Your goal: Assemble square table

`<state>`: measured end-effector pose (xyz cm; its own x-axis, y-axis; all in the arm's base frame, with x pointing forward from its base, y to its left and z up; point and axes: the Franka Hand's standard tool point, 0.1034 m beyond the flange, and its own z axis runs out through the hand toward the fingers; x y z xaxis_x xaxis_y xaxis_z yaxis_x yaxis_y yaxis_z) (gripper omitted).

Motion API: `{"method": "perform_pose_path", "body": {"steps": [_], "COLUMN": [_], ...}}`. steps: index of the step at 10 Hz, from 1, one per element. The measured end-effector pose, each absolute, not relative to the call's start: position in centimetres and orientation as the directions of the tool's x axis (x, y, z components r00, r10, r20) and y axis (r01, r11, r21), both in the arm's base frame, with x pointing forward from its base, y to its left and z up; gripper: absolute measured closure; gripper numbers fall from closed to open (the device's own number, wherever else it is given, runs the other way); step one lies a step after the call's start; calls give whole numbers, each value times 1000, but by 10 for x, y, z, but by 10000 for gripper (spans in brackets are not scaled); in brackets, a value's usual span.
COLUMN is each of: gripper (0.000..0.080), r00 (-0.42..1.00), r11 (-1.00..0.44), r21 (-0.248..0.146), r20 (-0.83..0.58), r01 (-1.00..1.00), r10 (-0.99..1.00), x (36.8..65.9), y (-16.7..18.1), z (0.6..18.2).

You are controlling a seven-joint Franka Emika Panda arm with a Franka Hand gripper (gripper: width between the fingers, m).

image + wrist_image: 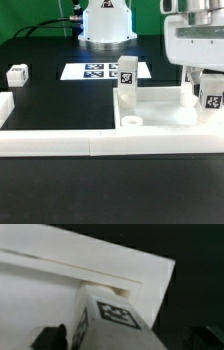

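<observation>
The square table's white slab (160,112) lies on the black table, rim up. One tagged white leg (127,84) stands upright at its corner on the exterior view's left. A second tagged leg (211,96) stands at the far right corner, and my gripper (206,90) straddles another at the near right corner. In the wrist view this leg (118,314) rises from the slab's corner (148,273). The dark fingers (50,336) stand off it on both sides, so the gripper (125,341) is open around the leg. A fourth leg (17,74) lies loose at the far left.
The marker board (92,71) lies behind the slab, in front of the robot base (107,25). Long white border bars (90,145) run along the front, with a short one (5,104) at the exterior view's left.
</observation>
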<state>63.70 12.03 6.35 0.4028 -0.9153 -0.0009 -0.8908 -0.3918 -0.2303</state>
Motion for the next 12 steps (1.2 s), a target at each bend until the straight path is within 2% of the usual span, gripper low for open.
{"method": "perform_pose_path", "body": {"steps": [1,3,4,5,7,9,10,11,12], "gripper": [165,152,152,151,151,151,260,421,421], "r00": [523,655,751,897,986,981,981,976,957], "r11": [-514,-651,-754,-912,-996,-993,-993,-988,-968], "r21": [-232,-218,-198,-133,-62,-67,-67,-74,-83], "r20": [23,68,104,169,148,161,161,158,153], "r01": [-826,-727,-627,-389,-63,-97,-97,-137,-237], "r10": [-852,-753,-652,-408,-72,-107,-107,-147,-247], "x": [634,634,635,635,632,635,635,635,635], "y": [119,117,118,122,129,128,127,127,121], "z": [61,61,61,63,64,64,64,64,64]}}
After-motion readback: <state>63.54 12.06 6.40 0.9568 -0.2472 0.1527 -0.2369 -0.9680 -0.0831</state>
